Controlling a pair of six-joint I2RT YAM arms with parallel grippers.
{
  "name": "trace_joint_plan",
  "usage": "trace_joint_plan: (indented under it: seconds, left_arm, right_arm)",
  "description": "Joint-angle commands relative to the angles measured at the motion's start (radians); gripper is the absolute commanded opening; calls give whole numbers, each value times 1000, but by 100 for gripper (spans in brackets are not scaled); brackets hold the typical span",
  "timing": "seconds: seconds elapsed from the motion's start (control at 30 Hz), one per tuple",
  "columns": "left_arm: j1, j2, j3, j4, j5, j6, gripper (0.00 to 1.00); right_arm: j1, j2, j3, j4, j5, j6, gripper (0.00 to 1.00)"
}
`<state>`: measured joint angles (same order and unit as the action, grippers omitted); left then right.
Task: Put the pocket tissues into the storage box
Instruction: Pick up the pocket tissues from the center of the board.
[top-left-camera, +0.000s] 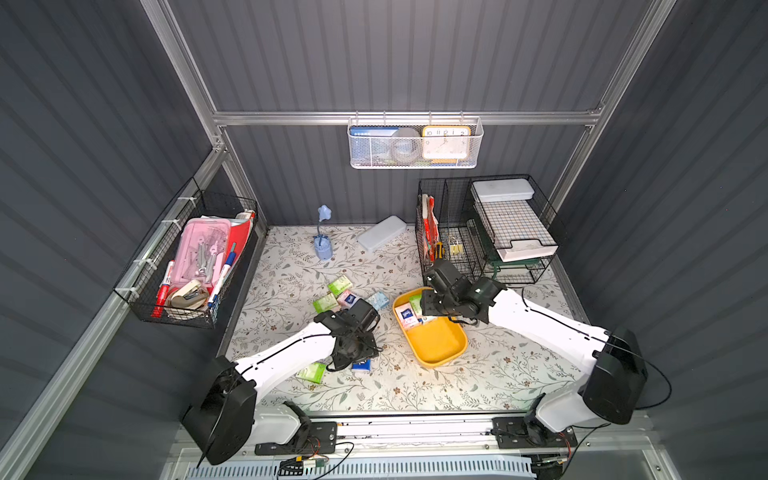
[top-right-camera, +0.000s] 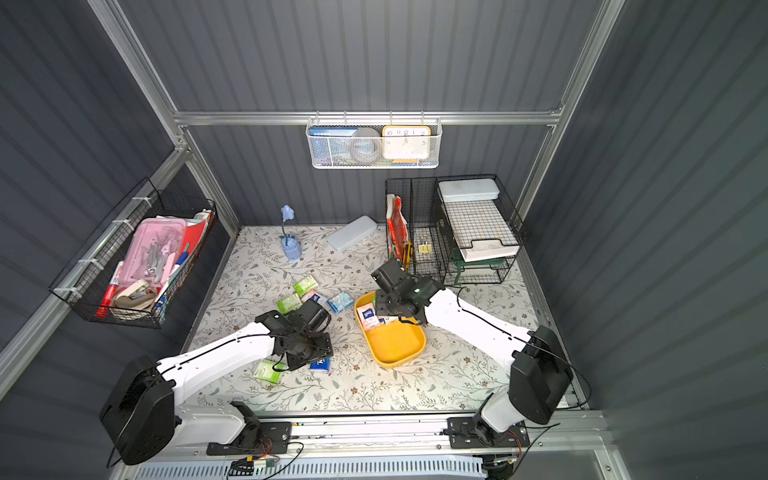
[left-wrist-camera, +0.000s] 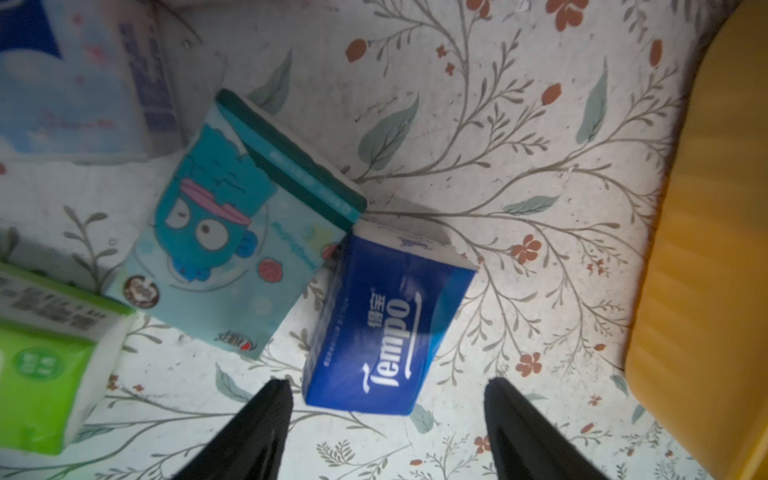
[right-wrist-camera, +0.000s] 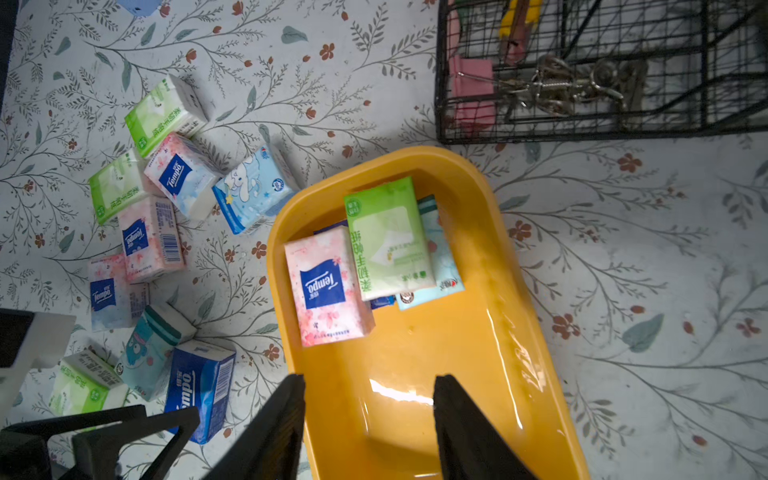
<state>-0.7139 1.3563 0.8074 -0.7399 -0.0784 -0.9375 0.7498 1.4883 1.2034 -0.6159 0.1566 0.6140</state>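
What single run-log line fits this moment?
left pincer: open over blue packet | right pincer: open, empty, over box | box: several packets inside

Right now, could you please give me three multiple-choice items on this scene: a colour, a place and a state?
1. What colour is the box? A white; B black; C yellow.
2. Where is the dark blue packet by the left gripper? A in the box; B on the table; C in the right gripper.
3. How is the right gripper? A open, empty; B shut, empty; C shut on a packet.
Answers: 1 C, its walls are yellow; 2 B, it lies on the floral table beside the box; 3 A, its fingers stand apart with nothing between.
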Motion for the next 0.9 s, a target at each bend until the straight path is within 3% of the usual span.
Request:
trace_joint_plan:
  seconds: [0.0,0.47,0.77,0.87]
  left_arm:
    - [-3,50,19,13,-29,10,75]
    - [-4,208,69,16,-44,91,71]
    - [-4,199,97,7,-44,102,39]
    - [-4,169,149,-33,-51,98,36]
  right_arm:
    - [-23,-46,-55,26,20,13,54]
    - [-39,-49,-73,53,30,-1,54]
    - [-48,-29,-51,55,29,-12,54]
    - [-52,-27,-47,57,35,-19,54]
